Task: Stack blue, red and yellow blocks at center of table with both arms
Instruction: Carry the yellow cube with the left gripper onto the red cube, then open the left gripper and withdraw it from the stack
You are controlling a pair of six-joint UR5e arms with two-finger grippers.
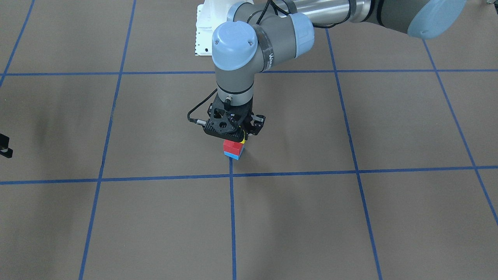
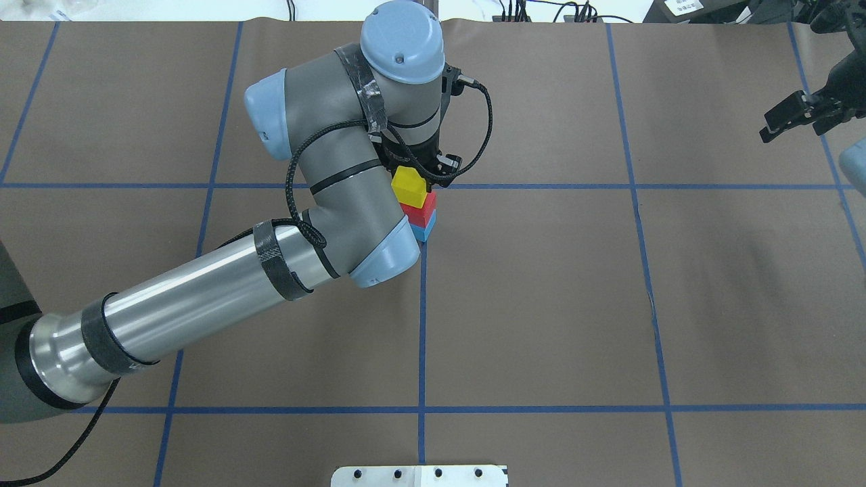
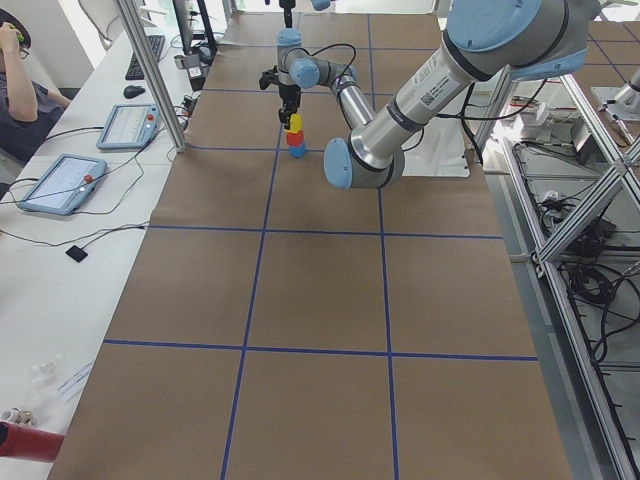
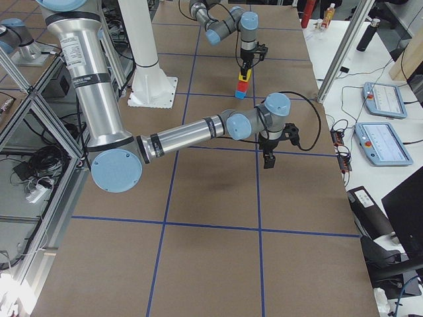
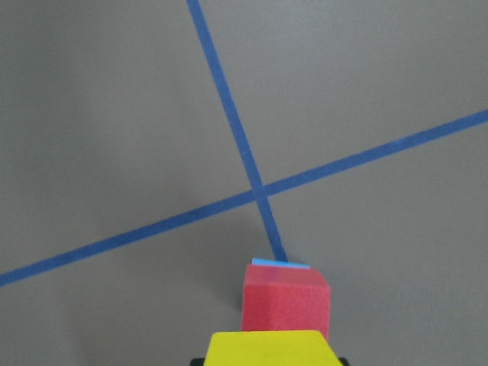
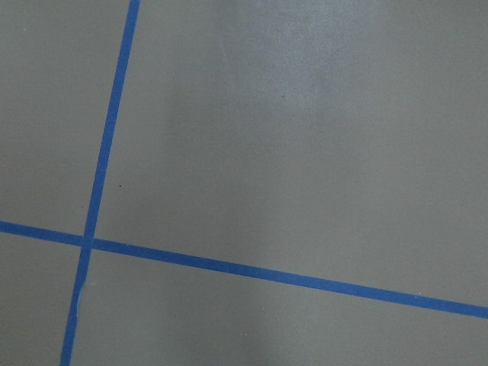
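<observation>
Brown paper (image 2: 541,304) ruled with blue tape (image 2: 422,325) covered the table, with two blocks stacked near its middle and a third held above them.

The left gripper (image 1: 237,136) was closed on the yellow block (image 2: 409,187). That block was above the red block (image 1: 232,146), over the blue block (image 1: 233,155), just beside a tape crossing. The right gripper (image 4: 267,160) hung well apart; whether it was open or closed could not be told. Tablets (image 4: 382,99) lay on a white desk (image 3: 60,250) alongside.

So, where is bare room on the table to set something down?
Crowded at the centre: red block and blue block stacked, yellow block held above them, the left gripper on top, its arm alongside. The table is bare between that stack and the right gripper, and toward the operators' side.
</observation>
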